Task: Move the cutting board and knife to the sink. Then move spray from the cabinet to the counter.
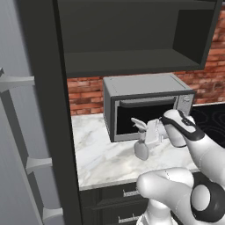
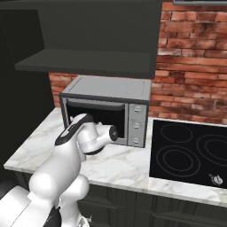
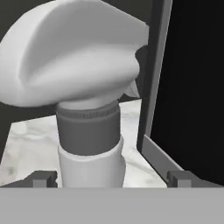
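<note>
Spray (image 3: 89, 131) sits right between the hand's (image 1: 149, 134) fingertips (not gripped, I'd say), on the counter (image 1: 105, 160). Next comes backing the open hand away from it.

The white arm (image 2: 66, 164) rises from the lower left and bends forward over the white marble tabletop (image 2: 119, 166), its wrist reaching in front of the dark glass door of a steel microwave (image 2: 106, 108) that stands against the red brick wall (image 2: 190, 66). Above the microwave hangs the dark charcoal cabinet (image 2: 88, 40), its flat shelf open to view. To the right of the microwave, a black glass cooktop (image 2: 190, 153) with ring markings is set into the tabletop.
</note>
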Tool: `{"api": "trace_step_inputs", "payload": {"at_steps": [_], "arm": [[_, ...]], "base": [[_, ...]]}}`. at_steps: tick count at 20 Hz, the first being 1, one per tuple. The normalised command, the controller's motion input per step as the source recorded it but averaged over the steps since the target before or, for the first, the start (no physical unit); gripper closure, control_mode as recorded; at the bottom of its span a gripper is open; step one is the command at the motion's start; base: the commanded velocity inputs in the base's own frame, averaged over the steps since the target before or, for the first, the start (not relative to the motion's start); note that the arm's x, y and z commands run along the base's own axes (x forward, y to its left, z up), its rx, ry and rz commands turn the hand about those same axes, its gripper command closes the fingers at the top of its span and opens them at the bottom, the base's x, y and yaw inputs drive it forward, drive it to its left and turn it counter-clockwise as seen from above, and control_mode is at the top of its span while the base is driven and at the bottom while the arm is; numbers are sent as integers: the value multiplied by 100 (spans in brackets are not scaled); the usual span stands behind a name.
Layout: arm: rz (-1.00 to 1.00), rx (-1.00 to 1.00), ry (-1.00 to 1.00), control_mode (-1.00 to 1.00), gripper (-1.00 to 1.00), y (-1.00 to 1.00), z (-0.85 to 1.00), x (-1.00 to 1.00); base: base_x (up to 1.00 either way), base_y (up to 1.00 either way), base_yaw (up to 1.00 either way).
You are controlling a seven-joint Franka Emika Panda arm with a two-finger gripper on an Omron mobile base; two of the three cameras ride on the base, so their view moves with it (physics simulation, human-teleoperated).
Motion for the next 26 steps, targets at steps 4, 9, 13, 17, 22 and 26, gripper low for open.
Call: {"api": "trace_step_inputs", "payload": {"at_steps": [4, 9, 13, 17, 22, 26], "arm": [[0, 0, 0, -100, -100, -27, 7, 0], [0, 0, 0, -100, -100, -26, 3, 0], [0, 0, 0, -100, -100, -6, 0, 0], [0, 0, 0, -100, -100, 0, 0, 0], [0, 0, 0, -100, -100, 0, 0, 0], [0, 0, 0, -100, -100, 0, 0, -1]], "base": [[0, 0, 0], [0, 0, 0], [0, 0, 0], [0, 0, 0], [0, 0, 0], [0, 0, 0]]}}
